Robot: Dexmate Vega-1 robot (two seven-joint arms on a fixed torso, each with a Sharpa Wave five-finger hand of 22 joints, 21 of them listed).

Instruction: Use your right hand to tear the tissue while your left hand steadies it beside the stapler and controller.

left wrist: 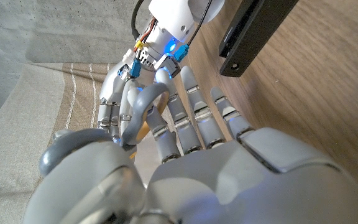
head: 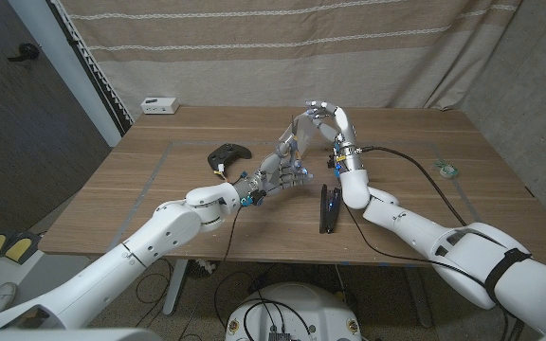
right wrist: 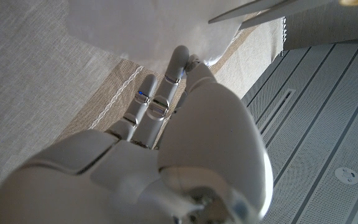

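A beige striped curtain hangs behind a brown wooden table (head: pixel 415 142), with a small white box (head: pixel 160 105) near its far edge. Over the middle of the table a thin, pale, translucent tissue sheet (head: pixel 295 142) hangs from the right hand, by the scissors in the left. The right hand (head: pixel 328 121) is raised and pinches the sheet's upper end in its fingertips (right wrist: pixel 180 59); in the right wrist view the white sheet hangs right at those tips. The left hand (head: pixel 278 177) is about as high, and its fingers (left wrist: pixel 188 102) are closed on the scissors, well above the tabletop. A long black stapler (head: pixel 328 206) lies just beside the left fingers, under the right forearm, and a black game controller (head: pixel 227 153) lies a little apart on their other side. The sheet looks whole, so the cut seems about to begin. The next move calls for the left hand to cut the sheet with the scissors while the right holds firm.
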